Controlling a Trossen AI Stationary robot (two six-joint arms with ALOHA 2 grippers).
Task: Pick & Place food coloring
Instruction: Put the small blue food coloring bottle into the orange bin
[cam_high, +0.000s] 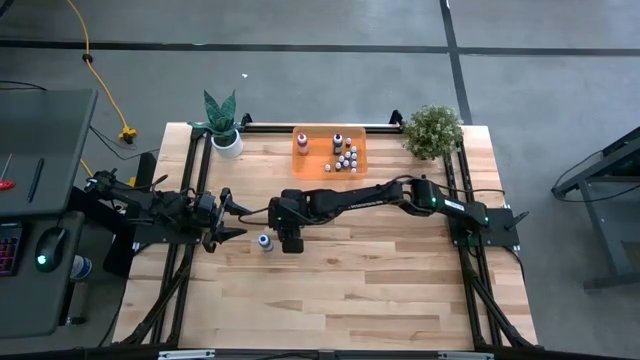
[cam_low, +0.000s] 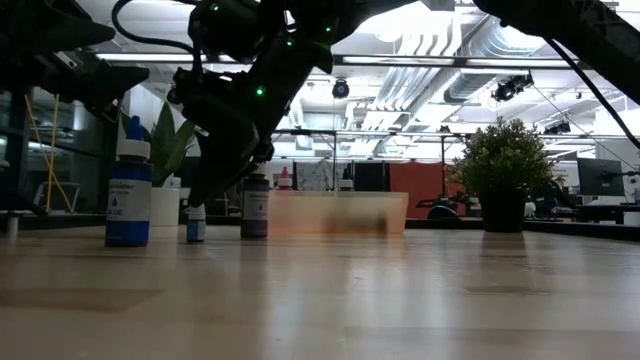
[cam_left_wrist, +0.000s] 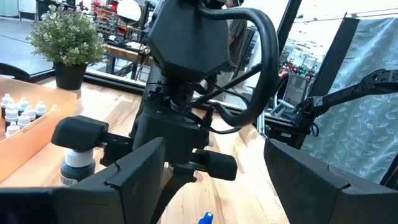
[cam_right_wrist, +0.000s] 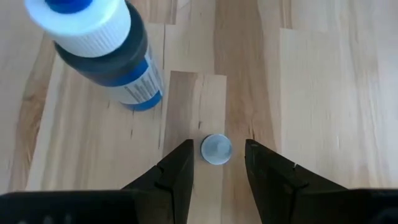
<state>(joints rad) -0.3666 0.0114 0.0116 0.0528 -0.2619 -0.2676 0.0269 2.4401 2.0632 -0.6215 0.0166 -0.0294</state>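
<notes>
- Right tool (cam_right_wrist: 217, 163): fingers parted, pointed down at a slant over mid-bench; holding nothing.
- Small dropper bottle (cam_right_wrist: 216, 149): upright on the bench directly beneath, its round pale cap seen end-on in the gap between the fingers, touching neither.
- Step in hand, as judged: closing on this small bottle. Keep the cap centred in the gap, lower until the fingers flank the body below the cap, then close evenly; the bottle looks light and narrow, so an off-centre squeeze could tip it.
- Blue-bodied bottle (cam_right_wrist: 109, 53): larger, white ribbed cap, standing just beside the tool on the left arm's side. Nearest obstacle; a sideways drift could knock it.
- Left tool (cam_high: 232, 218): fingers parted, empty, well above the bench near the blue-bodied bottle, facing the right arm.
- Orange tray (cam_high: 358, 158): well apart, toward the bench's far edge; holds a cluster of small bottles.
- Potted plants (cam_high: 432, 132): two, at the far corners, clear of the work.
</notes>
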